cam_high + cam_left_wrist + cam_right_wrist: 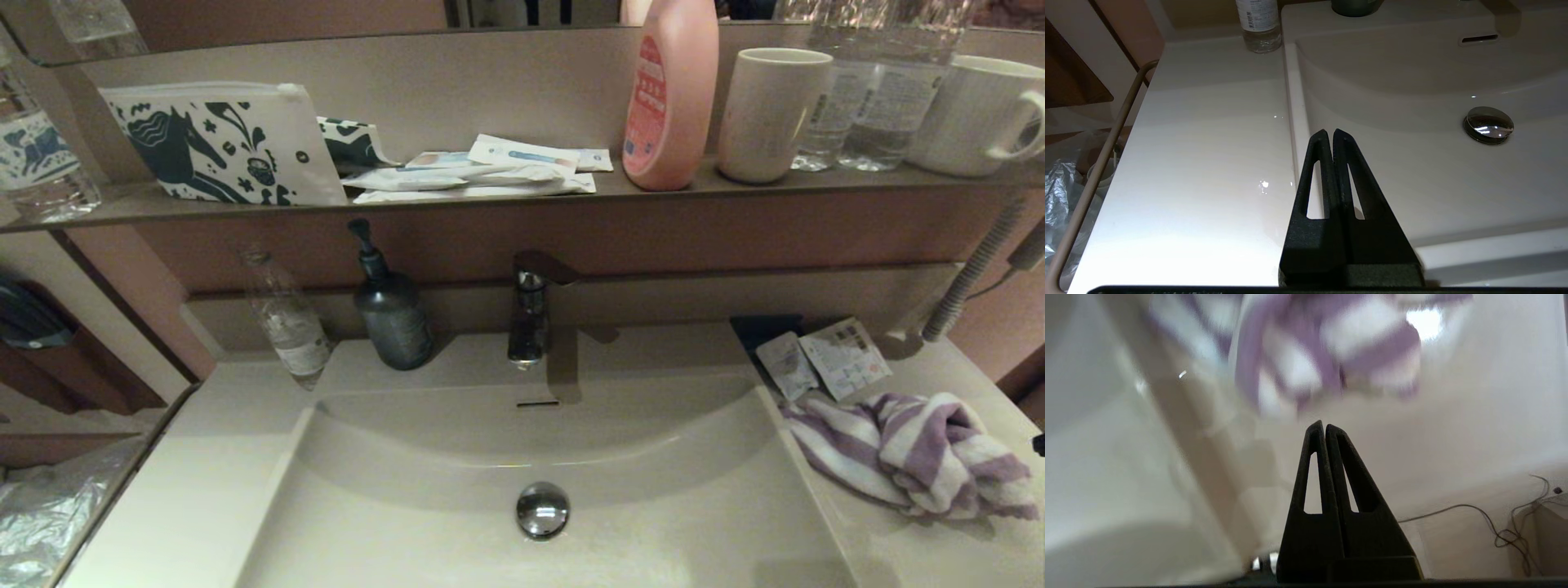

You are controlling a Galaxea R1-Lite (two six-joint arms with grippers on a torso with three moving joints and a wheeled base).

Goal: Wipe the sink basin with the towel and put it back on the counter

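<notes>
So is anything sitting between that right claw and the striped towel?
Nothing visible. In the right wrist view the right gripper, fingers shut, faces the towel across bare counter. The sachets lie behind the towel, out of the way.

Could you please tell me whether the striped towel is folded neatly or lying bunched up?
Bunched up. The towel lies in a crumpled heap on the counter right of the sink basin, its stripes running in different directions.

open sink basin (653, 523), faucet (531, 314) behind, towel (914, 449) beside
</notes>
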